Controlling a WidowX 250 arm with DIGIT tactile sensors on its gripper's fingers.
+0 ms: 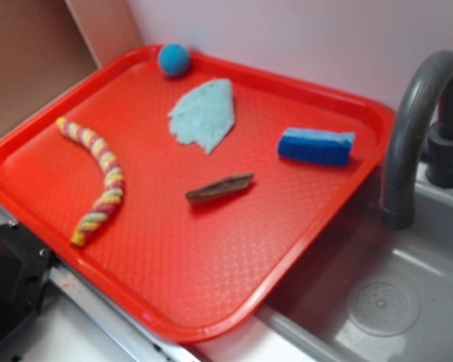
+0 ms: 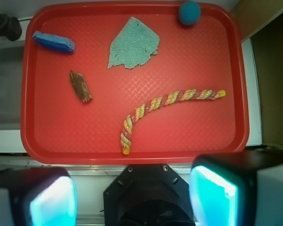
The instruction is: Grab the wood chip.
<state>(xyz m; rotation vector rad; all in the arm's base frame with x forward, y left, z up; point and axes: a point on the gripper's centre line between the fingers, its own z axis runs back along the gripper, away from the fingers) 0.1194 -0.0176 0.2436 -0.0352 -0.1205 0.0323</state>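
The wood chip (image 1: 220, 188) is a thin brown-grey sliver lying flat near the middle of the red tray (image 1: 196, 294). It also shows in the wrist view (image 2: 80, 86), at the tray's left. My gripper (image 2: 132, 197) hangs high above the tray's near edge, far from the chip. Its two cyan pads (image 2: 52, 202) stand wide apart with nothing between them. The gripper does not show in the exterior view.
On the tray also lie a yellow-pink twisted rope (image 1: 98, 181), a pale blue cloth scrap (image 1: 205, 113), a blue sponge (image 1: 315, 145) and a blue ball (image 1: 174, 59). A grey faucet (image 1: 415, 128) and sink (image 1: 377, 302) stand to the right. The robot's black base (image 2: 148, 197) is below.
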